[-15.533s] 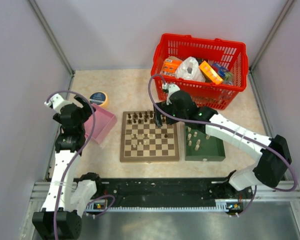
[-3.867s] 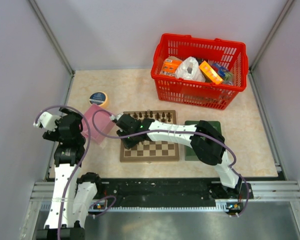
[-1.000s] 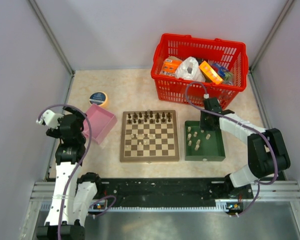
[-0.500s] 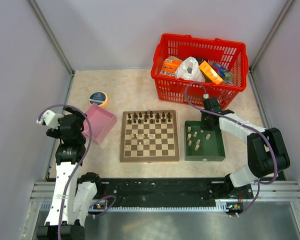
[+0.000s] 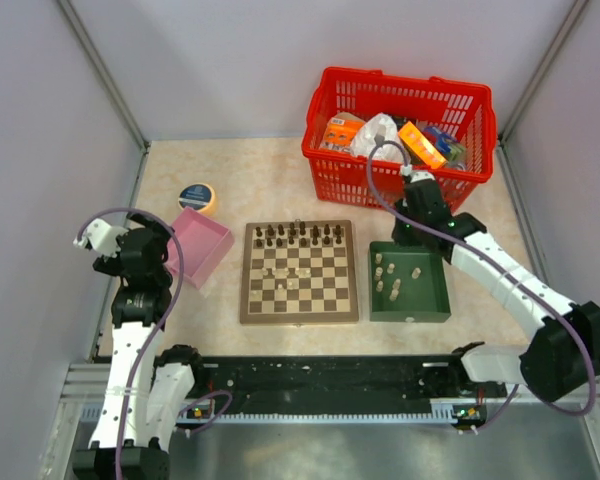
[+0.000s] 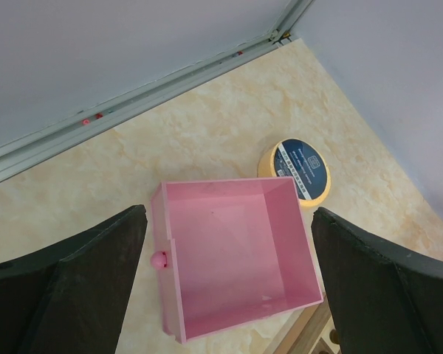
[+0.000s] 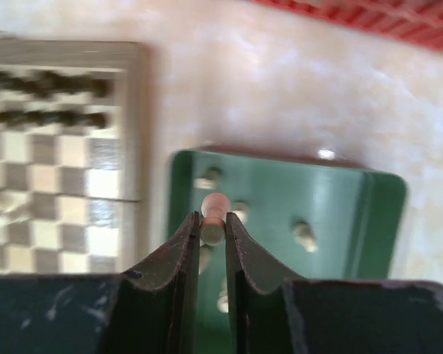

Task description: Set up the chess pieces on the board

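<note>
One cream piece (image 7: 215,205) is pinched by right pincer (image 7: 211,218); left pincer (image 6: 227,221) gapes empty; tin label (image 6: 298,168) illegible.

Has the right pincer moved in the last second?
Yes. The right pincer, shut on a pale chess piece, has risen from the green tray.

The basket (image 5: 380,182) walls off the back just behind the tray (image 5: 410,316), close to the right tool (image 7: 211,227) clamped on a pale piece (image 7: 215,203). Dark pieces (image 5: 298,235) crowd the far rows of the board (image 5: 300,302); its near rows lie open. A pink box (image 5: 208,250) flanks its left.
</note>
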`<state>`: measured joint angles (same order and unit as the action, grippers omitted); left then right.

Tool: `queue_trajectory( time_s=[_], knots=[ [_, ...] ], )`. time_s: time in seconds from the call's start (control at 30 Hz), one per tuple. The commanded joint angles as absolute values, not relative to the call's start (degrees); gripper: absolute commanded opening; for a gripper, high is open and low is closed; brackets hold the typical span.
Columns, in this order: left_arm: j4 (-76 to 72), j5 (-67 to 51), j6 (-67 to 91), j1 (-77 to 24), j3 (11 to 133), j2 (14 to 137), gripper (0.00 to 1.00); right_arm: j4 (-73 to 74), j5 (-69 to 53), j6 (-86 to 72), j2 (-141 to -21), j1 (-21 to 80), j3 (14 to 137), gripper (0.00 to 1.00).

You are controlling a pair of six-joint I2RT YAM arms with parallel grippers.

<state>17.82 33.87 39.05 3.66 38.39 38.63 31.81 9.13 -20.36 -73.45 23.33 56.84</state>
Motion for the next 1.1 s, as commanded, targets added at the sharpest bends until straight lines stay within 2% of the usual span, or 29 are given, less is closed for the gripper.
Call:
queue_trajectory(
  time_s=[0.0,0.23,0.47,0.77,1.07],
  knots=[
    [14.59,33.75,38.59,4.04,38.06,38.93,0.99,35.94,12.39,-21.18,-71.36,33.55,63.19,0.13],
    [15.03,33.93,38.32,4.22,38.23,40.42,0.99,33.5,15.99,-24.87,-79.88,52.71,69.69,0.13],
    [16.0,33.93,38.23,4.48,38.85,42.89,0.99,29.89,16.35,-25.32,-93.24,64.32,79.08,0.13],
    [16.79,34.19,40.69,5.36,37.88,43.33,0.99,27.95,14.77,-23.82,-106.69,69.78,89.64,0.13],
    [17.05,32.78,40.87,5.98,37.71,42.89,0.99,28.82,13.19,-23.47,-114.34,72.16,96.24,0.13]
  ],
)
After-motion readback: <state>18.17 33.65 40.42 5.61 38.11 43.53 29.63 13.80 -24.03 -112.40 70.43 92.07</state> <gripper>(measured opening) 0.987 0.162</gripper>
